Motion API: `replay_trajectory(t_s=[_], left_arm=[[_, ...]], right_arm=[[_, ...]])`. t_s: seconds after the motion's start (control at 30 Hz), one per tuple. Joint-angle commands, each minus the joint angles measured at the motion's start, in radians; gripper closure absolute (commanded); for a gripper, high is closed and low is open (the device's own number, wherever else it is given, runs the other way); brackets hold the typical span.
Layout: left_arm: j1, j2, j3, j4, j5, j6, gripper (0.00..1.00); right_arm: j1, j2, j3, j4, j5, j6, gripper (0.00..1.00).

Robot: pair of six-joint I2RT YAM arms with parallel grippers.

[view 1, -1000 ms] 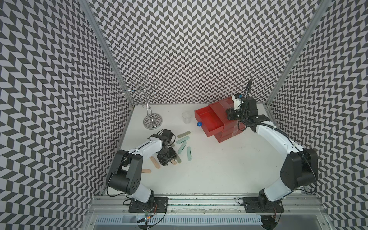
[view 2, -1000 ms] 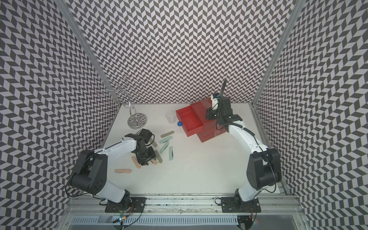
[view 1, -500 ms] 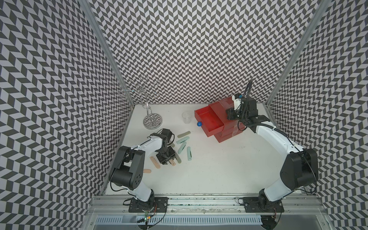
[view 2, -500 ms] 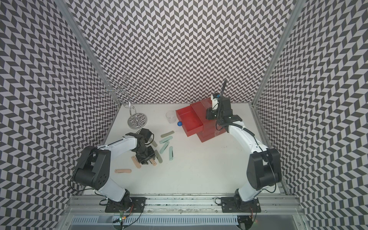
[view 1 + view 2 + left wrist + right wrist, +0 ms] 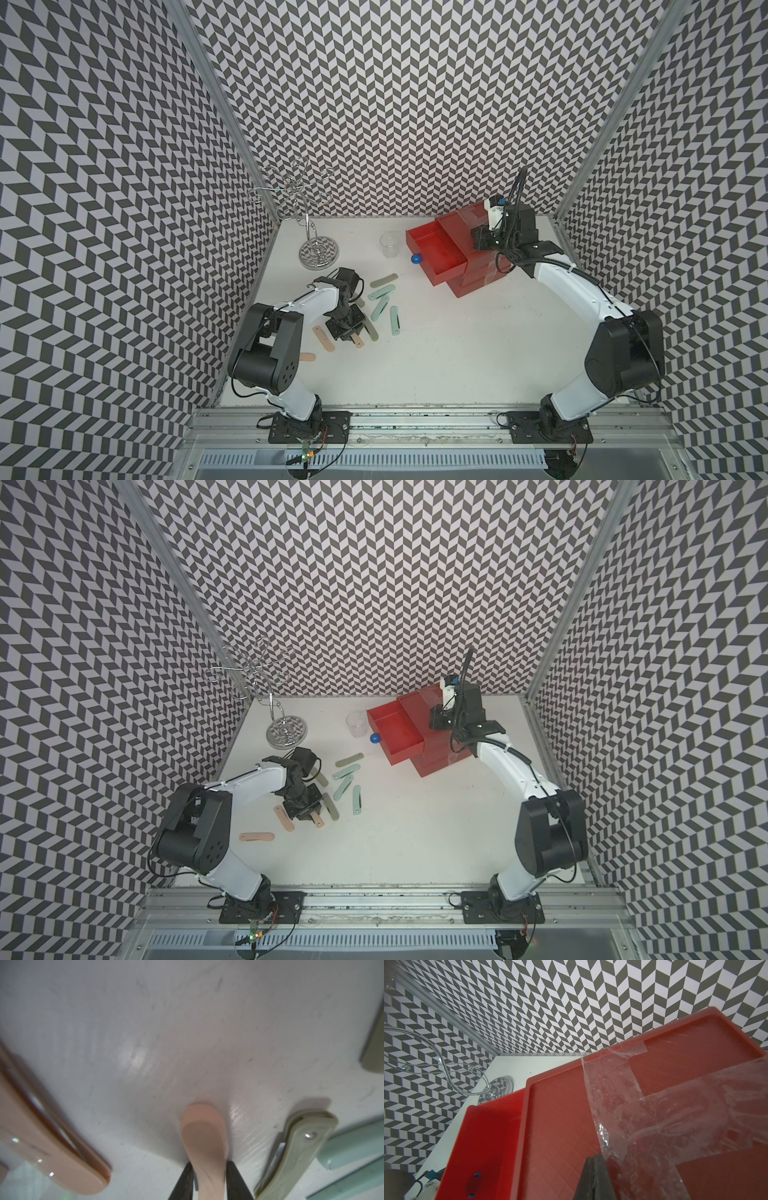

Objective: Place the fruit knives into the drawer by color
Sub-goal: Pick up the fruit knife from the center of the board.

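Peach, grey-olive and pale mint fruit knives lie scattered left of centre on the white table. My left gripper (image 5: 208, 1164) points down among them, its jaws pressed against both sides of one peach knife (image 5: 202, 1132) that lies on the table. In a top view that gripper (image 5: 351, 336) sits beside another peach knife (image 5: 323, 338). A grey-olive knife (image 5: 291, 1157) and mint knives (image 5: 381, 308) lie close by. The red drawer box (image 5: 478, 274) stands at the back right with its top drawer (image 5: 438, 253) pulled out and nothing in it. My right gripper (image 5: 595, 1157) is shut, its tips on the box's taped top.
A clear plastic cup (image 5: 390, 245) stands just left of the open drawer's blue knob (image 5: 416, 258). A chrome wire stand (image 5: 318, 251) occupies the back left corner. Patterned walls close in three sides. A third peach knife (image 5: 257, 837) lies near the left arm's base.
The left gripper's jaws have narrowed onto the peach knife, and its arm has shifted slightly. The right arm and the drawer have not moved.
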Motion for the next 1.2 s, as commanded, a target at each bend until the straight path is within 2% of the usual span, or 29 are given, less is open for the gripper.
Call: replay_trajectory(t_s=[0.0,0.43,0.83,1.17], left_arm=[[0.0,-0.001,-0.037,0.05,-0.027,0.003,0.75],[-0.008,-0.074,-0.069,0.057,-0.069,0.019,0.77],[-0.008,-0.122,-0.02,0.005,-0.078,0.047,0.77],[-0.009,-0.138,0.057,-0.026,-0.039,0.051,0.77]], right_arm=[[-0.005,0.028,-0.058,-0.176,0.012,0.0,1.0],[-0.004,0.019,-0.085,-0.163,0.004,0.006,1.0],[-0.005,0.017,-0.095,-0.157,-0.006,0.008,1.0],[-0.005,0.022,-0.097,-0.153,-0.011,0.009,1.0]])
